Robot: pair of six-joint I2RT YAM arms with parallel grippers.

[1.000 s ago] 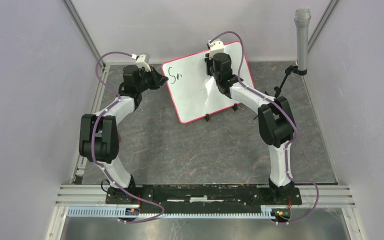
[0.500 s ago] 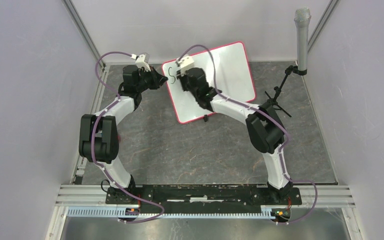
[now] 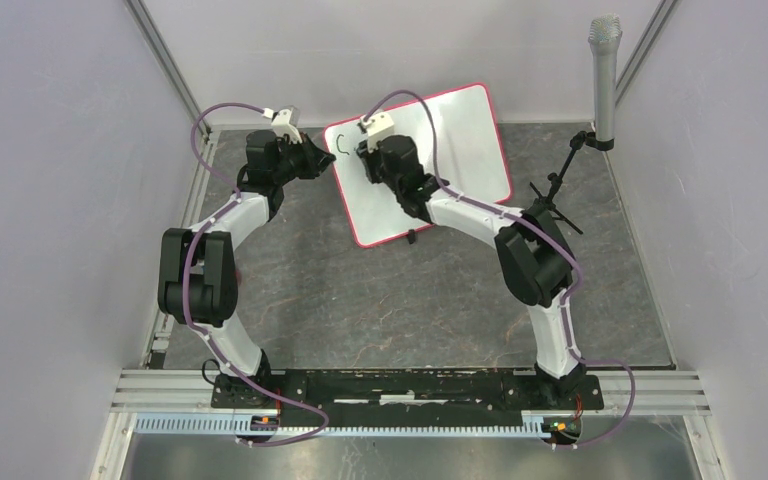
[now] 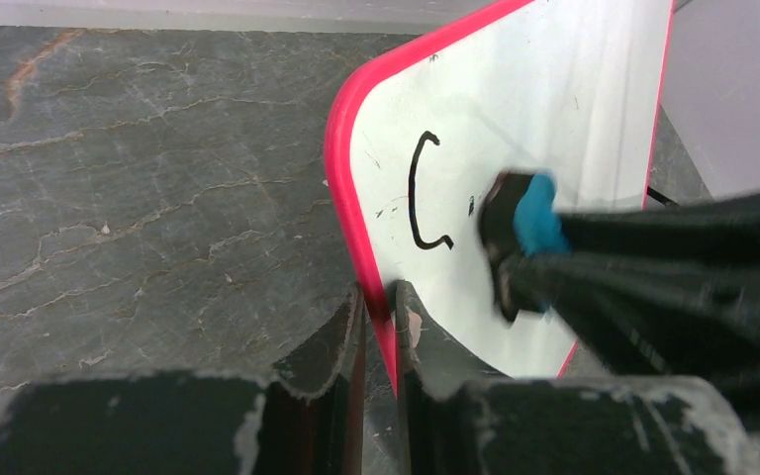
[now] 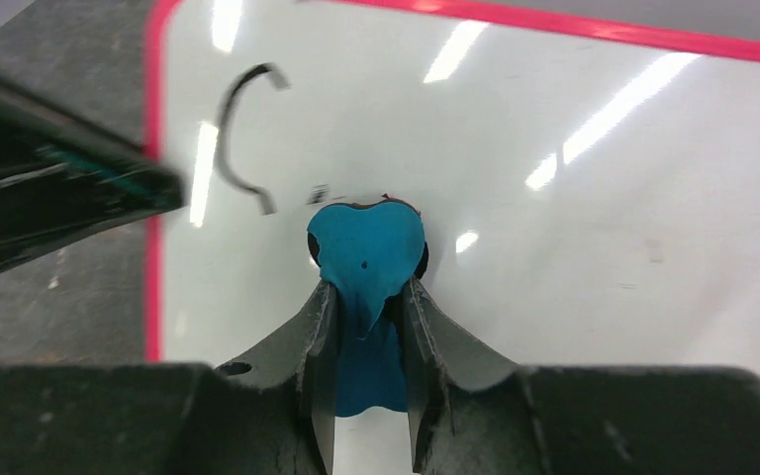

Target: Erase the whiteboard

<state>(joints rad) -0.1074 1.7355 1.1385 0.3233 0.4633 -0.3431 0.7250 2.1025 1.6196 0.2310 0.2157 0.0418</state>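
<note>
Top external view: shows the whiteboard (image 3: 460, 130) standing at the back of the desk (image 3: 360, 300), leaning back and turned a bit. Looks almost clean all over. Needs only one black curvy mark (image 4: 416, 193) wiped off, close to the pink edge on the left side, plus a tiny smudge (image 5: 319, 193) beside it.

Pinches that pink edge with the left hand (image 4: 376, 297), clenched on it to hold the board steady. Grips a blue eraser (image 5: 366, 247) tight in the right hand (image 5: 368, 292). Looks to press it on the white face, just beside the mark.

Could go wrong in a few ways from here. Might bump the left hand, with the last mark so near it. Might push too hard and knock the board out of the pinch, or tip it over backward. Might twist the eraser in the grip and rub with only a corner, leaving a bit of the mark behind. Best to go slow and press lightly.
</note>
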